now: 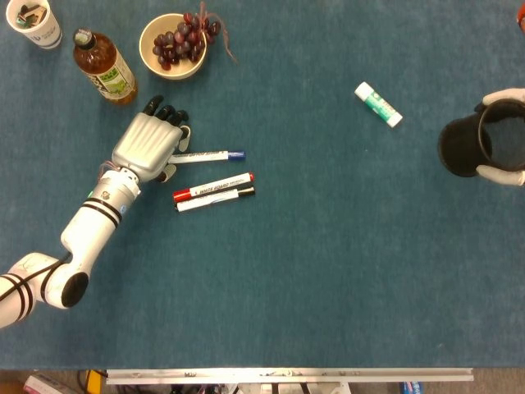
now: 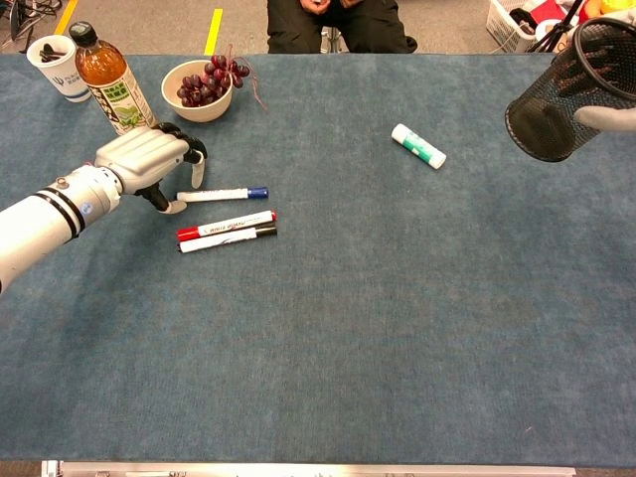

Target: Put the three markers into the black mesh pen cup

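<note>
My left hand hangs curled over the white end of the blue marker, grip unclear; red and black markers lie just below; far off, my right hand clasps the tilted cup.

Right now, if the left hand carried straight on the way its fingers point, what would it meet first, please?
Probably the bowl of grapes: the left hand points up-right toward it, passing right of the tea bottle. Height is unclear.

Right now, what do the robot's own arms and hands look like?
The left arm is glossy white with black rings at the wrist. Its robot hand has a silver-grey ridged back and black fingers. Of the right robot hand, only white fingers show.
</note>
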Controlling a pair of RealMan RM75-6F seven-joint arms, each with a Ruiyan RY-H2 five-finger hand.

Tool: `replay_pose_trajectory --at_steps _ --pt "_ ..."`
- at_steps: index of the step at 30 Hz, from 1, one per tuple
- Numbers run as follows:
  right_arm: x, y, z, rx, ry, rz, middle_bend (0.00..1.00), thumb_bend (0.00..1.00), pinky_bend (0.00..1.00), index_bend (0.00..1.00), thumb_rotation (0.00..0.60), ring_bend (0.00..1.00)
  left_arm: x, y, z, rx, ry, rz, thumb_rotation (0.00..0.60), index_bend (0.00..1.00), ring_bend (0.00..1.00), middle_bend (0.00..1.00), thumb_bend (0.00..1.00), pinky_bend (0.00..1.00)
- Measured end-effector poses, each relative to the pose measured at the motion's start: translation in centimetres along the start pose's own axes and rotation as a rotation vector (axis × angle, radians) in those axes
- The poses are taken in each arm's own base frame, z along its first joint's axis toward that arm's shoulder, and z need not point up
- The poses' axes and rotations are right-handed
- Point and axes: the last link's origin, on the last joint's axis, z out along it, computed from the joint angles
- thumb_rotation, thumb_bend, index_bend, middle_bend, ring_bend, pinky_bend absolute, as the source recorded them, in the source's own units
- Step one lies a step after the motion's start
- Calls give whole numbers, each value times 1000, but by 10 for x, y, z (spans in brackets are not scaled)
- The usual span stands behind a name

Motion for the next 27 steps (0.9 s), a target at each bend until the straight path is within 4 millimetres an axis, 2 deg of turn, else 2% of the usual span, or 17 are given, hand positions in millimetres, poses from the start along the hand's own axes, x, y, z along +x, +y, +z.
replay_pose_trajectory --at_steps 27 --pt "6 2 -5 -7 15 3 430 250 413 443 600 376 -2 11 8 -12 -19 16 600 532 182 212 248 94"
